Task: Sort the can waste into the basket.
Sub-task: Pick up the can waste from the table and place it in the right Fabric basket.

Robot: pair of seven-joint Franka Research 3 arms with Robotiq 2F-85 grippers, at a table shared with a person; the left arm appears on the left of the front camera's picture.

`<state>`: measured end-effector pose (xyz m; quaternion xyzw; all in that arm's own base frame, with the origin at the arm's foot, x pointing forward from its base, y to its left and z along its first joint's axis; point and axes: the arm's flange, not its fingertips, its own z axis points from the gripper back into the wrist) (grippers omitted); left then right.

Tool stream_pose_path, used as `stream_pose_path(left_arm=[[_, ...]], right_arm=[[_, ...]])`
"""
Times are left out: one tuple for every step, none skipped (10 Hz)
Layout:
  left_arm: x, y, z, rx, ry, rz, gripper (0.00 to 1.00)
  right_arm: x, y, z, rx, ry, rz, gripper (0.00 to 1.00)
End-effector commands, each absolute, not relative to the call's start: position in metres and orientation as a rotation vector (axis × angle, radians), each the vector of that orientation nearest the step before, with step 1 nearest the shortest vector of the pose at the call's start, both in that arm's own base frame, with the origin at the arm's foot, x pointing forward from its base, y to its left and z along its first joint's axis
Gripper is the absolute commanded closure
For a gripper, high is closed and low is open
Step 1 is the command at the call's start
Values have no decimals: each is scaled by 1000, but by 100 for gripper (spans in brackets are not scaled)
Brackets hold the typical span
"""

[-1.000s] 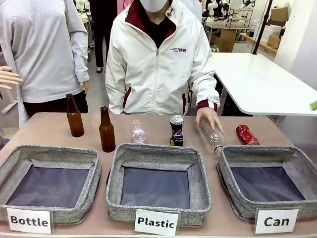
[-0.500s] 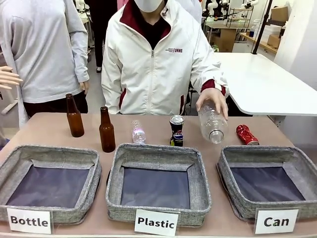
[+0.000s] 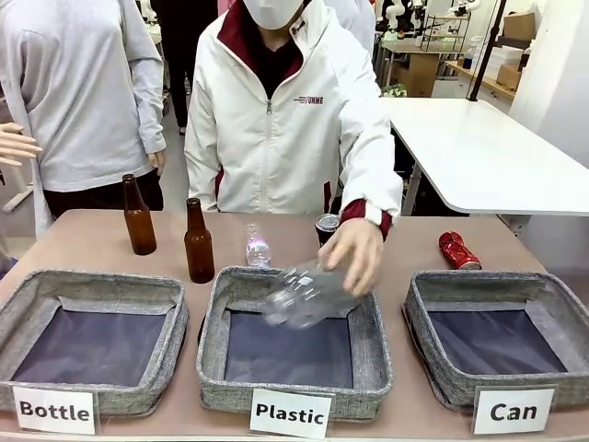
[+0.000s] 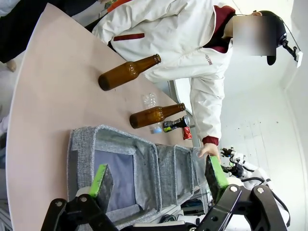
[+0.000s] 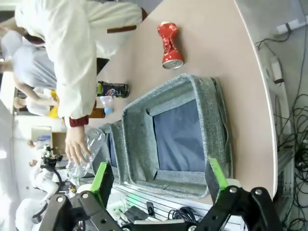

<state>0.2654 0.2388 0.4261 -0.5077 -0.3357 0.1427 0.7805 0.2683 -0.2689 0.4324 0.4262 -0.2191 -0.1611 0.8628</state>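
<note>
well, nothing was sorted yet: the can basket (image 3: 479,284) sat empty, both cans left to do. the red can (image 3: 457,250) lay on its side just behind it, long axis slanting, one end toward the basket. the black can (image 3: 327,224) stood upright behind the person's hand (image 3: 354,253). my left gripper (image 4: 158,175) and right gripper (image 5: 159,175) hung with jaws apart, holding nothing.

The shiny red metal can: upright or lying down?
Lying down: the shiny red metal can rests on its side, beyond the grey fabric "Can" basket.
</note>
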Motion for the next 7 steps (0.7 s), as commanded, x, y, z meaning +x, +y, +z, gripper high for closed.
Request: stream_pose_path(left_arm=[[268, 239, 425, -1108, -758, 291, 0], [268, 239, 425, -1108, -758, 291, 0], [268, 239, 425, -1108, -758, 291, 0], [268, 239, 425, -1108, -758, 291, 0], [268, 239, 425, -1108, -758, 291, 0], [268, 239, 425, -1108, -758, 291, 0], [268, 239, 425, -1108, -758, 291, 0]], right_arm=[[287, -252, 454, 838, -463, -277, 0], [303, -235, 466, 794, -449, -236, 0], [319, -217, 479, 732, -437, -213, 0], [340, -194, 491, 635, -412, -205, 0], [360, -171, 498, 552, -381, -183, 0], [381, -146, 502, 490, -353, -141, 0], [396, -125, 504, 469, -322, -89, 0]])
